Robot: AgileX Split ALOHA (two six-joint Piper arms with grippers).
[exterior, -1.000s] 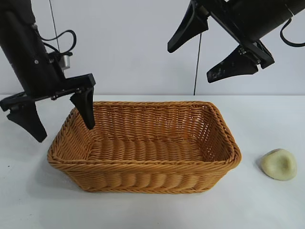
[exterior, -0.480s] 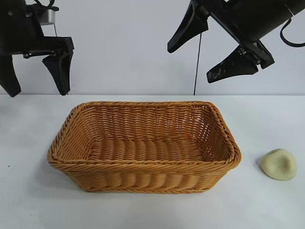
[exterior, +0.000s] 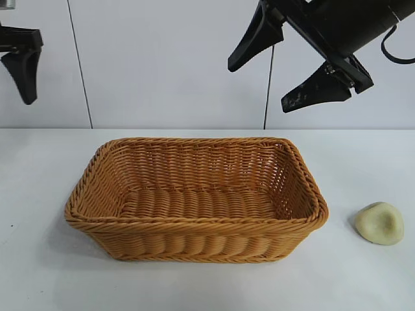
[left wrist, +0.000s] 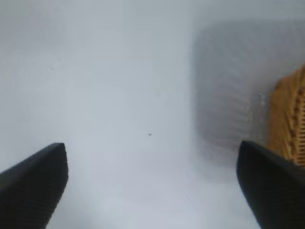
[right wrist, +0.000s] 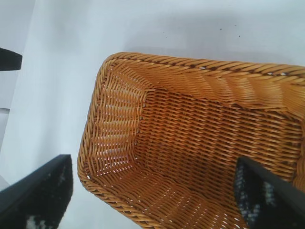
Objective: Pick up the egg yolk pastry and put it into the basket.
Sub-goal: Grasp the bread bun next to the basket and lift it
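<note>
Over at the far left, the left gripper (left wrist: 151,183) is hanging high above the table (exterior: 39,194), mostly out of the exterior view, its fingers (exterior: 23,71) spread wide with nothing between them. In the middle, the basket (exterior: 194,223) is sitting on the white surface with nothing in it. Above its right half, the right gripper (exterior: 285,68) is hovering, its dark fingers splayed wide apart and carrying nothing. Farther right, the egg yolk pastry (exterior: 380,223) is lying on the table, clear of the basket's right end.
</note>
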